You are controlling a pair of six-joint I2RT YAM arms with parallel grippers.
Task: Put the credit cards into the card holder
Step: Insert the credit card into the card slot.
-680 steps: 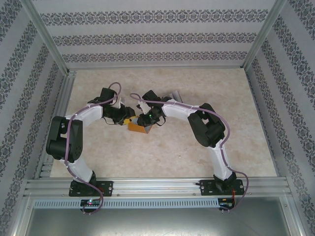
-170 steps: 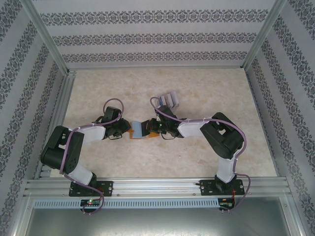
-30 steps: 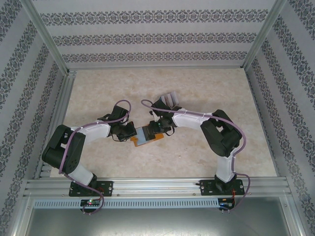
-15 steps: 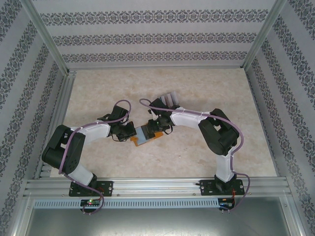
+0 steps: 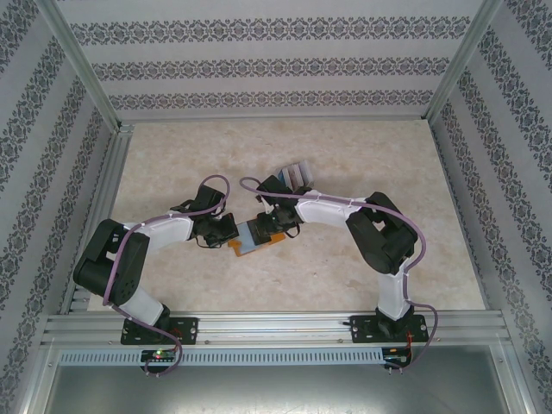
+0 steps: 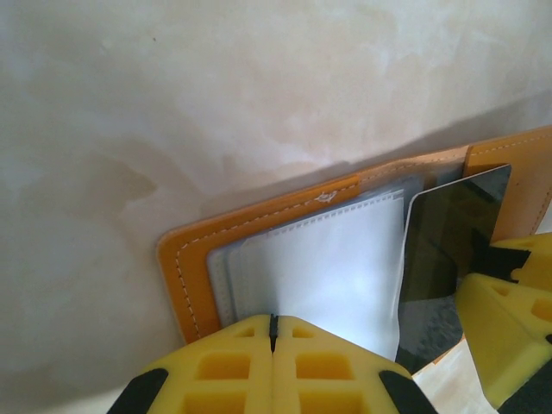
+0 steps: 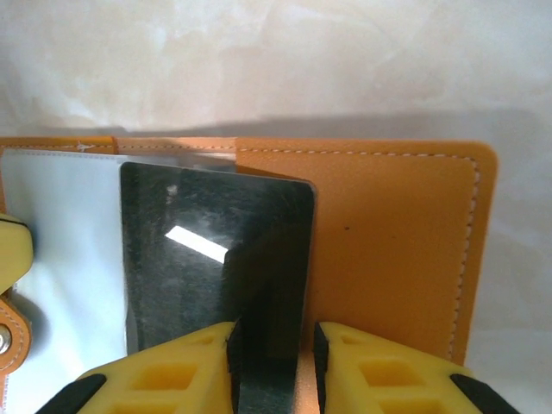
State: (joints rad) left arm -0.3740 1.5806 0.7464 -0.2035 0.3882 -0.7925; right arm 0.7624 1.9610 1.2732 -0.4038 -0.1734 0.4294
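The card holder (image 5: 236,250) lies open on the table between my two grippers, orange with a pale clear pocket (image 6: 328,259). A dark glossy credit card (image 7: 216,250) lies on the card holder (image 7: 388,241), its left part over the clear pocket (image 7: 60,224). My right gripper (image 7: 273,341) is open by a narrow gap and stands over the card's near right corner; the card's right edge runs through the gap. My left gripper (image 6: 273,323) is shut, its tips at the pocket's near edge. Whether it pinches the sheet I cannot tell. More credit cards (image 5: 294,172) lie fanned behind the right arm.
The right gripper's yellow finger (image 6: 509,319) shows at the lower right of the left wrist view, beside the dark card (image 6: 448,233). Aluminium frame posts and patterned walls ring the beige table (image 5: 371,155). Bare table lies to the right and in front.
The right arm has edged a little to the right over the card holder, uncovering more of the fanned cards behind it. The left arm has come down and shut its gripper.
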